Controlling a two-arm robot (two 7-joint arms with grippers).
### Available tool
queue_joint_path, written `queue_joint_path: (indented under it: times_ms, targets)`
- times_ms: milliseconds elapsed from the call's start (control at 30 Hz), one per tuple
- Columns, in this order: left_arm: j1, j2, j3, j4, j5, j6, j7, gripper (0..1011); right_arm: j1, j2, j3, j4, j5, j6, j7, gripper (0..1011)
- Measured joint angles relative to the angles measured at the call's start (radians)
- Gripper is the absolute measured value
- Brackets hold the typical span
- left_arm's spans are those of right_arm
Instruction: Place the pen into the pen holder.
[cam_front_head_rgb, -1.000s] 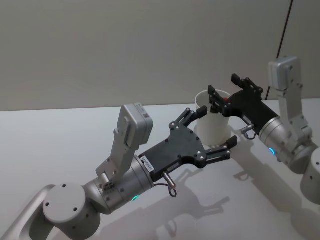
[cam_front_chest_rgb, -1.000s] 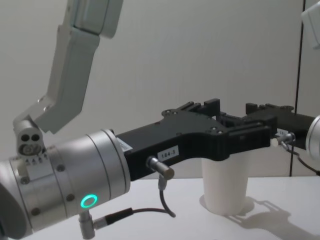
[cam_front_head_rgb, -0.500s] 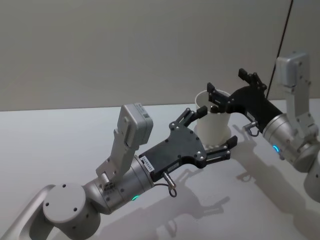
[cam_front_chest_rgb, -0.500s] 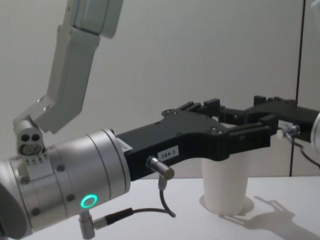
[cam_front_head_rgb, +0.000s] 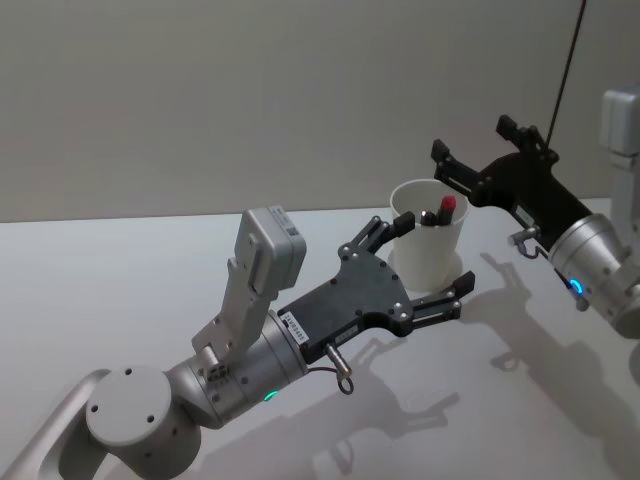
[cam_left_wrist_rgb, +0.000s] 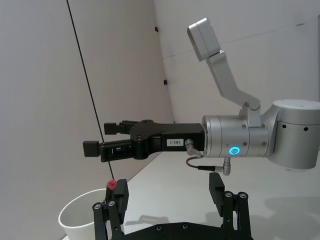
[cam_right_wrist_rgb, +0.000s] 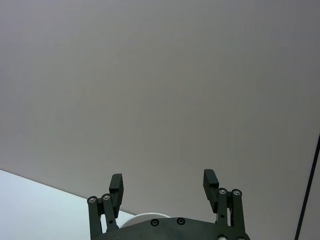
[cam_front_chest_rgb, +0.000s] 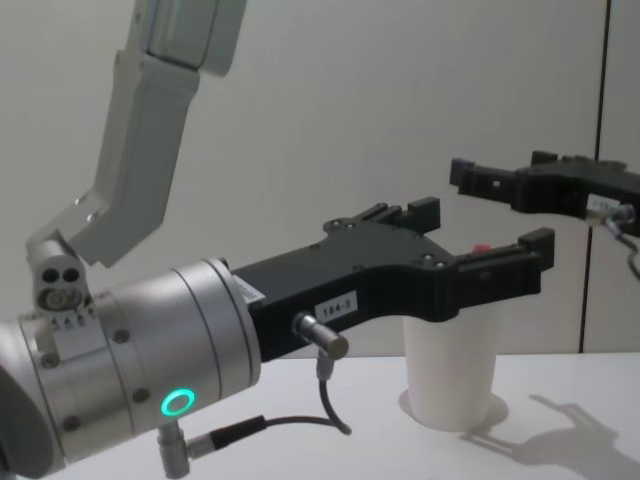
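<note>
The pen holder (cam_front_head_rgb: 428, 245) is a white paper cup standing upright on the table. The pen (cam_front_head_rgb: 446, 208), tipped with a red cap, stands inside it and leans on the rim. My left gripper (cam_front_head_rgb: 415, 268) is open, with one finger on each side of the cup's upper part. My right gripper (cam_front_head_rgb: 472, 140) hangs open and empty above and to the right of the cup. The left wrist view shows the cup (cam_left_wrist_rgb: 80, 220), the red cap (cam_left_wrist_rgb: 111, 184) and the right gripper (cam_left_wrist_rgb: 99, 138) above them. From the chest view the cup (cam_front_chest_rgb: 450, 375) stands behind the left gripper (cam_front_chest_rgb: 482, 230).
The grey-white table (cam_front_head_rgb: 120, 280) stretches out in front of a plain wall. A thin black cable (cam_front_head_rgb: 567, 60) hangs down the wall at the far right. The left arm's wrist (cam_front_chest_rgb: 150, 380) looms large in the chest view's lower left.
My right gripper has risen up and to the right, away from the cup's mouth, leaving the pen in the cup. The left arm has not moved.
</note>
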Motion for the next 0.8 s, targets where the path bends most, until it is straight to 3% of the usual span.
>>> queue_joint_path:
  times_ms: [467, 800]
  targets:
    - [0.0, 0.0, 0.0, 0.0, 0.0, 0.0, 0.0, 1001, -0.057, 0.05, 0.028, -0.103, 0.058, 0.028, -0.037, 1001]
    - [-0.005, 0.007, 0.003, 0.0, 0.006, 0.008, 0.04, 1001, -0.091, 0.048, 0.039, -0.114, 0.041, 0.027, -0.046, 1002]
